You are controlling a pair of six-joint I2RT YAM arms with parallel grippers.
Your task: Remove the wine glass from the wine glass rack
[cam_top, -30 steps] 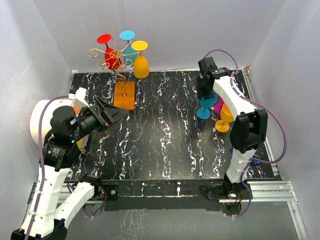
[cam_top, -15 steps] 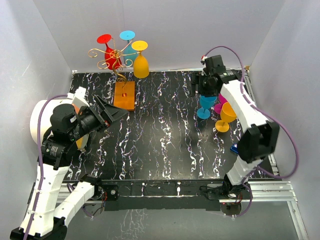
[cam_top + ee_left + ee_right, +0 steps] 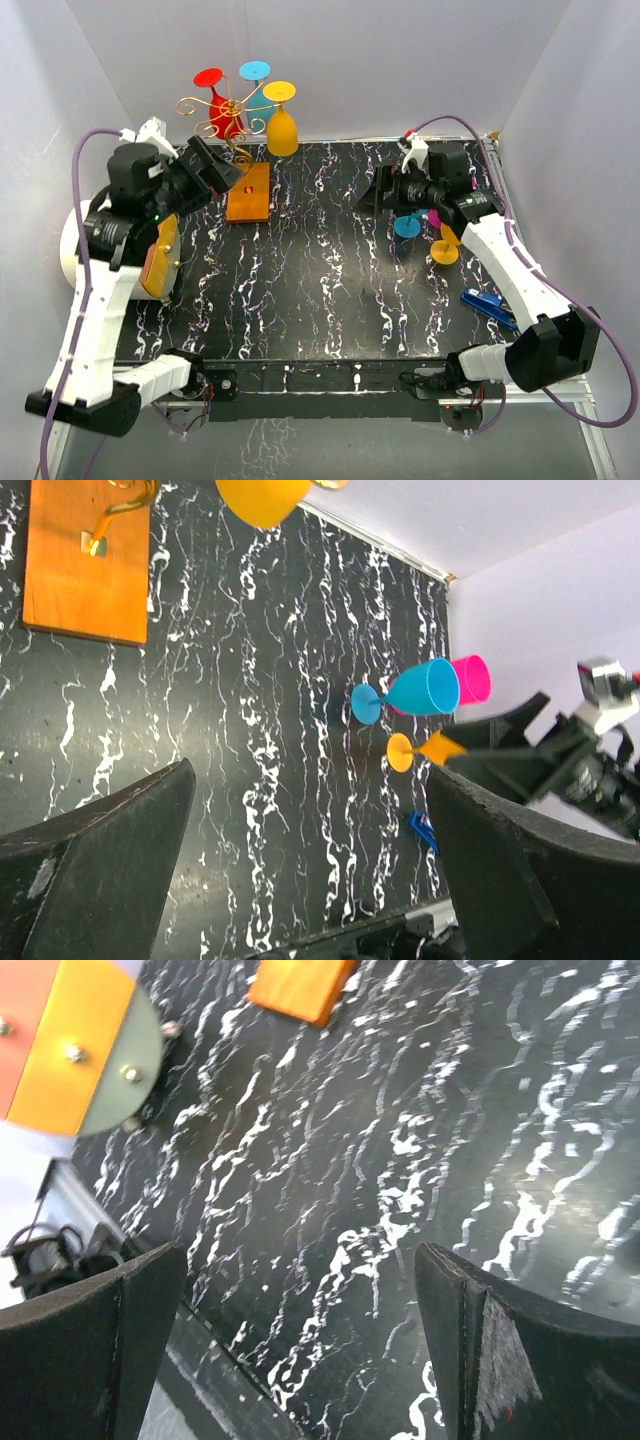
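A: In the top view, what is the left gripper (image 3: 222,168) doing?
B: It is hanging just beside the wine glass rack (image 3: 225,112) at the back-left, with its jaws spread and carrying nothing. I judge it is lining up on 1 of the 3 glasses hanging upside down there. The yellow wine glass (image 3: 283,130) is hanging on the outer side, so it is probably the easiest to reach.
A: And the right gripper (image 3: 383,190)?
B: It is also spread and empty, pointing toward mid-table. The cyan glass (image 3: 407,225), magenta glass (image 3: 436,216) and orange glass (image 3: 445,250) are sitting just behind it.
A: What is differing from 1 second ago?
B: The left arm was high by the table's left side and is now reaching back toward the rack. The right arm was bending over those 3 glasses and is now turning away, uncovering a blue object (image 3: 487,302).
A: And the left wrist view?
B: The fingers are standing wide apart, framing the marbled table, with the yellow bowl at the top edge.
A: And the right wrist?
B: Those fingers are standing wide apart too, looking across the marbled table (image 3: 420,1110) with no glass between them.
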